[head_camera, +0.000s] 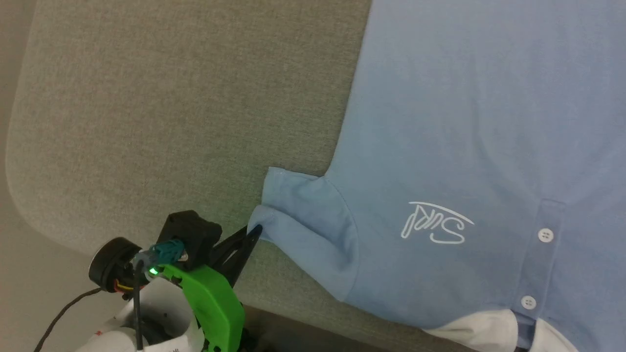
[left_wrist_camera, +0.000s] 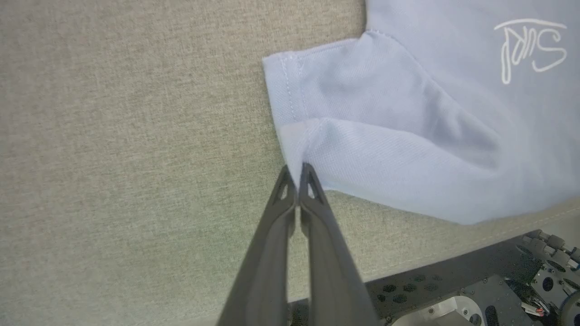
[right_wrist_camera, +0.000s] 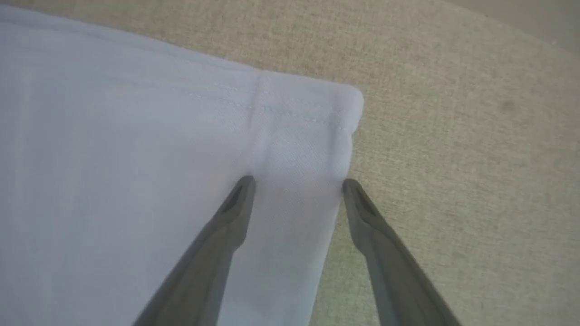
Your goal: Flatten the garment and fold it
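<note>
One cloth-covered table [head_camera: 146,98], grey-green, carries one light blue shirt [head_camera: 464,122], which lies spread across the head view from 12 to 5 o'clock. A single short sleeve [head_camera: 308,220] juts toward 8 o'clock. There the left gripper [head_camera: 255,229], fingers pressed together, pinches the sleeve's folded edge. The left wrist view brings that pinch close, with fabric caught between the tips, and adds dark perforated metal [left_wrist_camera: 435,283] at 5 o'clock. The right wrist view shows the right gripper [right_wrist_camera: 297,183] spread wide and holding nothing. It straddles a stitched corner [right_wrist_camera: 312,117] of the shirt, one finger over the cloth and one at its edge. The head view supplies a white collar [head_camera: 481,332] at 5 o'clock, one white logo [head_camera: 437,225] and two white buttons [head_camera: 545,235].
</note>
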`<state>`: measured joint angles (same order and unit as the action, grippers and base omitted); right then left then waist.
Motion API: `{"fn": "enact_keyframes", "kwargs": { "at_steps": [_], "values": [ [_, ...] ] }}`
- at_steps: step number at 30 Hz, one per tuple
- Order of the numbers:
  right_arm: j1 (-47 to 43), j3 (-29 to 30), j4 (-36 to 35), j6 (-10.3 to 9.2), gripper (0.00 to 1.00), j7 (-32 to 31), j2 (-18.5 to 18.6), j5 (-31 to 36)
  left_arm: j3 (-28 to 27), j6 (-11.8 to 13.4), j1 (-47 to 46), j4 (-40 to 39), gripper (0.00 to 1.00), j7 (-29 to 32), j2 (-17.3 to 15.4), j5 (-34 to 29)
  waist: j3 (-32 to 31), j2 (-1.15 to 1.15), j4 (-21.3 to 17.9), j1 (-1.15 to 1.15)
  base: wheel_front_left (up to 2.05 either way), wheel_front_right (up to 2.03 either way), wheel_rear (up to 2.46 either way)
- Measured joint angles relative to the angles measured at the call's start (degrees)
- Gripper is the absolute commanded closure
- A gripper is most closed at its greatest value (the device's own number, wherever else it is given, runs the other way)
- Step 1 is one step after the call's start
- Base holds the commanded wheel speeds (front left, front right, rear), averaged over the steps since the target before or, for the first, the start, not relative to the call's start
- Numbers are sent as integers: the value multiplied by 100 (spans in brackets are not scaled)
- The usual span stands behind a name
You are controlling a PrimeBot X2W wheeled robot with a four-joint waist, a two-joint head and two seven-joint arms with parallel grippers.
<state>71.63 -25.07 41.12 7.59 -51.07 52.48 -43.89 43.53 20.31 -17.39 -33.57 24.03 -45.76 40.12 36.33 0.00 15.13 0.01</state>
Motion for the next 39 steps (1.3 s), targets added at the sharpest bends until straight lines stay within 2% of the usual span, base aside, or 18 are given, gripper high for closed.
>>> {"fn": "enact_keyframes", "kwargs": {
  "at_steps": [6, 7, 8, 9, 15, 23, 33, 39],
  "values": [
    [137, 9, 82, -3, 0, 49, 27, 145, 22, 45, -2, 27, 100, -26, 74, -32, 235, 0, 230, -1, 0, 0, 0],
    [143, 8, 73, -2, 15, 49, 36, 142, 24, 45, -2, 43, 100, -27, 81, -32, 262, 0, 255, -1, 0, 0, 0],
    [142, -1, 63, -2, 98, 35, 51, 138, 29, 45, -2, 56, 100, -36, 81, -32, 280, 0, 274, -1, 0, 0, 0],
    [142, -9, 46, -2, 100, 16, 64, 138, 29, 45, -2, 70, 100, -43, 82, -32, 289, 0, 283, -1, 0, 0, 0],
    [87, -175, -18, -2, 100, 124, 25, 148, 22, 52, -8, 171, 100, -41, 96, -31, 207, 0, 245, -1, 0, 0, 0],
    [-525, -428, -1, -2, 100, 453, -119, -60, 32, 70, -33, 393, 100, 49, 137, 30, -203, 0, 53, -1, 0, 0, 0],
    [-1953, -1002, -407, -1, 100, 920, -58, -745, 29, 97, -24, 911, 100, 111, 257, 231, -1068, 0, -370, -1, 0, 0, 0],
    [-2931, -1271, -719, -1, 100, 1190, 107, -1151, 23, 126, 79, 1127, 100, 103, 299, 439, -1621, 0, -728, -2, 0, 0, 0]
  ]
}}
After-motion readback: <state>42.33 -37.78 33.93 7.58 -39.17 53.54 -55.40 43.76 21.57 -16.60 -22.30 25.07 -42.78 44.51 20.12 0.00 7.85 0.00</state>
